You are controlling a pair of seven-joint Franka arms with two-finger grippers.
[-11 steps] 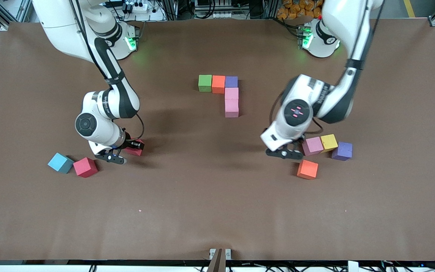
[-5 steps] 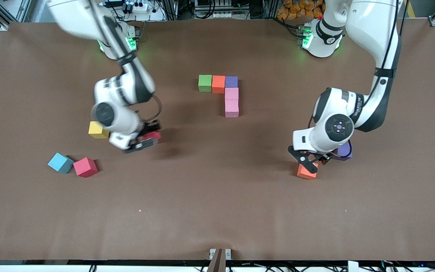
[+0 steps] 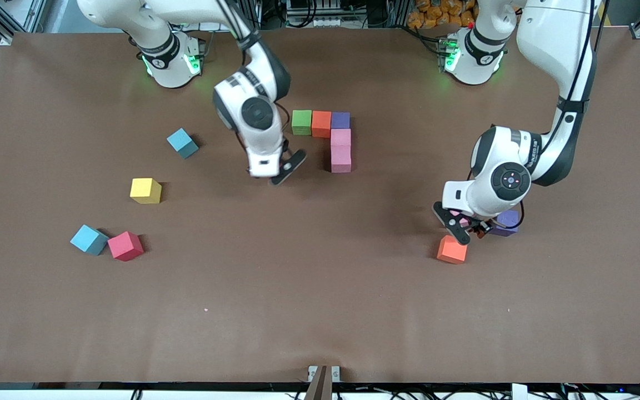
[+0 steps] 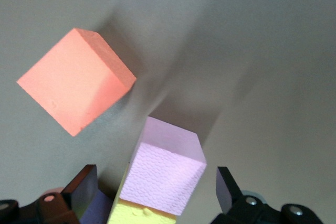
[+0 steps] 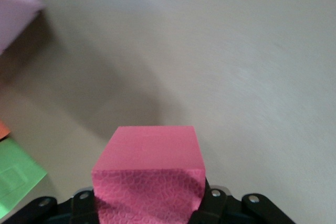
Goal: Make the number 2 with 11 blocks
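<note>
Counting the table, you have five blocks placed — six remain. Beside that row hangs the right gripper, clamped on a red block; well away, the left gripper stands spread above a pink block.

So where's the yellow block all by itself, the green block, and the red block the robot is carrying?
yellow block (image 3: 145,190), front view, top face.
green block (image 3: 301,119), front view, top face.
red block (image 5: 149,177), right wrist view, face toward the camera, in the right gripper (image 5: 149,203).
</note>
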